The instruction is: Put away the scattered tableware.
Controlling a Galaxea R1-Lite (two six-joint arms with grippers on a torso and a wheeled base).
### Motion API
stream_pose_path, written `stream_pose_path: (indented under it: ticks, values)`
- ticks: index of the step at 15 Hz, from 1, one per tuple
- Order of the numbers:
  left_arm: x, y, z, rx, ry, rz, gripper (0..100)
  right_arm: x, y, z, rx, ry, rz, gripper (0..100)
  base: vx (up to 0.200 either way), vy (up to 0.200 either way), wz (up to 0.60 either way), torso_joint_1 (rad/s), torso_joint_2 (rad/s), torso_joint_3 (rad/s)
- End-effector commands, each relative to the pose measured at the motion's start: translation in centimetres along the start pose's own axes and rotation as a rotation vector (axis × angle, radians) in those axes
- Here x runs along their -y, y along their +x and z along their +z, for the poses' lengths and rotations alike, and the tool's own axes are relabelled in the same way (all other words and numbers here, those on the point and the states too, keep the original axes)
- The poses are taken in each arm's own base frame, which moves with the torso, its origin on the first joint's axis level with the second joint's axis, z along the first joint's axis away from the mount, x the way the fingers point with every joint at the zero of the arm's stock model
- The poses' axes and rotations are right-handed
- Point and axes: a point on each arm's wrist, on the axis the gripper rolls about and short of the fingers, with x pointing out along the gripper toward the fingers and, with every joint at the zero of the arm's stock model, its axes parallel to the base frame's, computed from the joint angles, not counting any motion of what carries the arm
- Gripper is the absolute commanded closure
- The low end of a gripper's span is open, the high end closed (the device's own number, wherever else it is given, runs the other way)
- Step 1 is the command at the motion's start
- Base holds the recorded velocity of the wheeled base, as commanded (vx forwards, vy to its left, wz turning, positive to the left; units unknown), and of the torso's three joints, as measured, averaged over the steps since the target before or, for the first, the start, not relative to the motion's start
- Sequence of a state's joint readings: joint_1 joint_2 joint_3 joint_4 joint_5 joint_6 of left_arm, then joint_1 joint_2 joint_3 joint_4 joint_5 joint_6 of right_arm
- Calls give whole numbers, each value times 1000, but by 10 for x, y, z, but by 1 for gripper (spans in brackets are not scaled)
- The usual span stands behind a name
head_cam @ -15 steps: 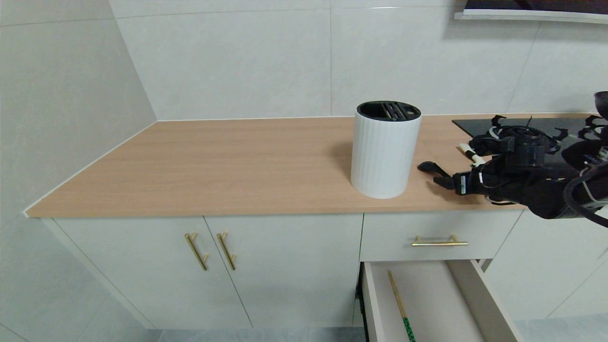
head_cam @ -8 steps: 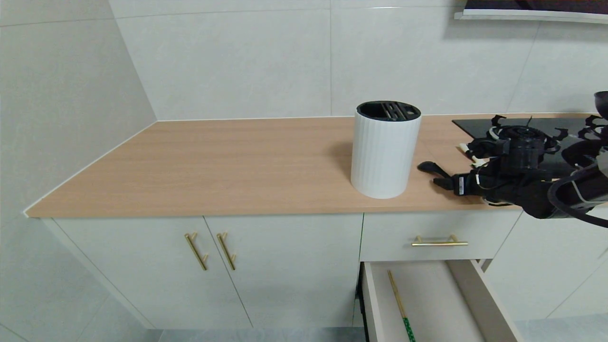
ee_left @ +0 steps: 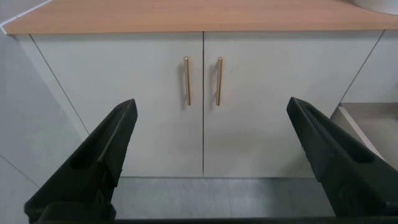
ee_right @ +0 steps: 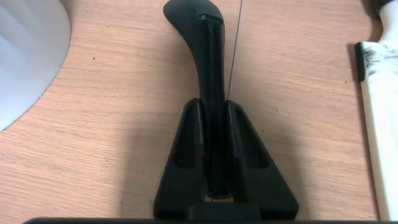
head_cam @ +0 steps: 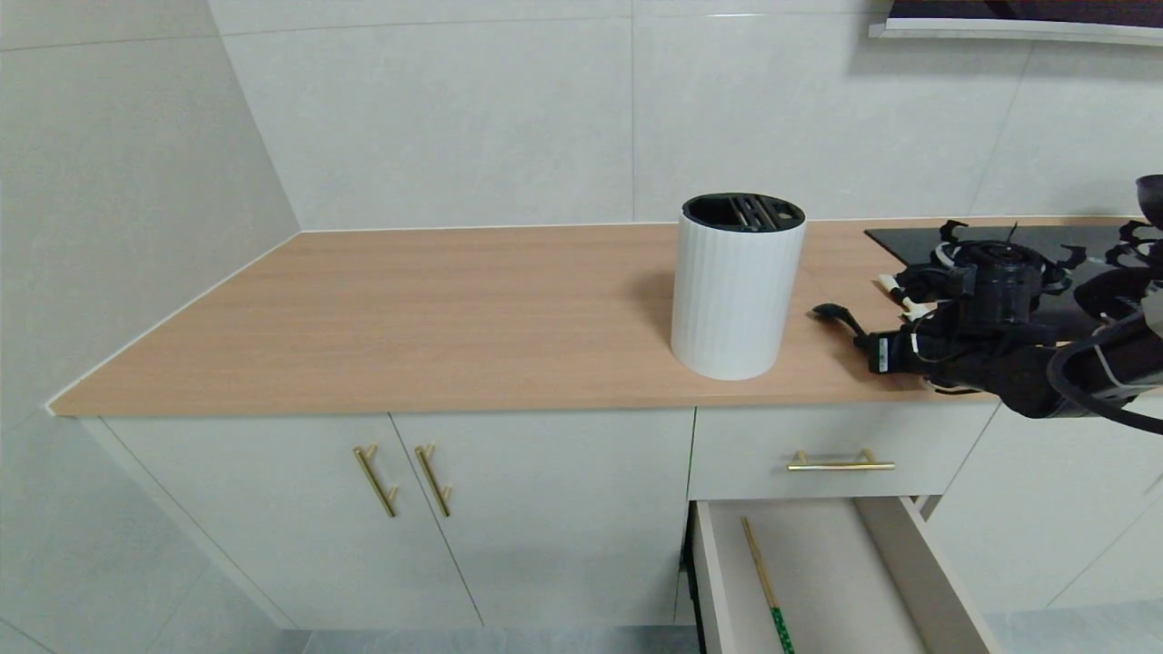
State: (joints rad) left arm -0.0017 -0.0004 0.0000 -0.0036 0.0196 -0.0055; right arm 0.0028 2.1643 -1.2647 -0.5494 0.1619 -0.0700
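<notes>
My right gripper (head_cam: 861, 342) (ee_right: 212, 111) is low over the wooden counter (head_cam: 454, 309), to the right of the white ribbed holder (head_cam: 736, 300) with a black slotted top. It is shut on a black utensil (head_cam: 831, 313) (ee_right: 205, 37), whose rounded end points toward the holder and sits just above the counter. A white-handled utensil (head_cam: 895, 291) (ee_right: 378, 112) lies on the counter beside the gripper. Down by the cabinet doors (ee_left: 202, 81), my left gripper (ee_left: 211, 162) hangs open and holds nothing.
A black gas hob (head_cam: 999, 245) takes up the counter's right end. Below the counter a drawer (head_cam: 718, 581) stands pulled out, with a green-tipped chopstick (head_cam: 763, 577) lying in it. A shut drawer with a brass handle (head_cam: 840, 463) is above it.
The right gripper has closed on the black utensil. The holder and drawer have not moved.
</notes>
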Motion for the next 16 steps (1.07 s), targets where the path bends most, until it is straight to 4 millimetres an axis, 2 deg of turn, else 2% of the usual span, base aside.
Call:
stream_pose_path:
  ticks: [1, 5, 7, 11, 12, 14, 16]
  values:
    - [0, 0, 0, 1, -1, 1, 0, 0, -2, 2, 4, -1, 1, 100, 0, 0, 0, 0, 0, 0]
    - [0, 0, 0, 1, -1, 1, 0, -1, -4, 5, 11, -3, 2, 100, 0, 0, 0, 0, 0, 0]
    - [0, 0, 0, 1, -1, 1, 0, -5, -13, 14, 20, 17, 7, 100, 0, 0, 0, 0, 0, 0]
    - [0, 0, 0, 1, -1, 1, 0, -17, -63, 50, -48, 105, 25, 100, 0, 0, 0, 0, 0, 0]
    - [0, 0, 0, 1, -1, 1, 0, -26, -76, 58, -47, 119, 33, 100, 0, 0, 0, 0, 0, 0]
    - [0, 0, 0, 1, -1, 1, 0, -45, -101, 61, -94, 165, -1, 100, 0, 0, 0, 0, 0, 0]
    - [0, 0, 0, -1, -1, 1, 0, -54, -118, 54, -126, 171, -23, 100, 0, 0, 0, 0, 0, 0]
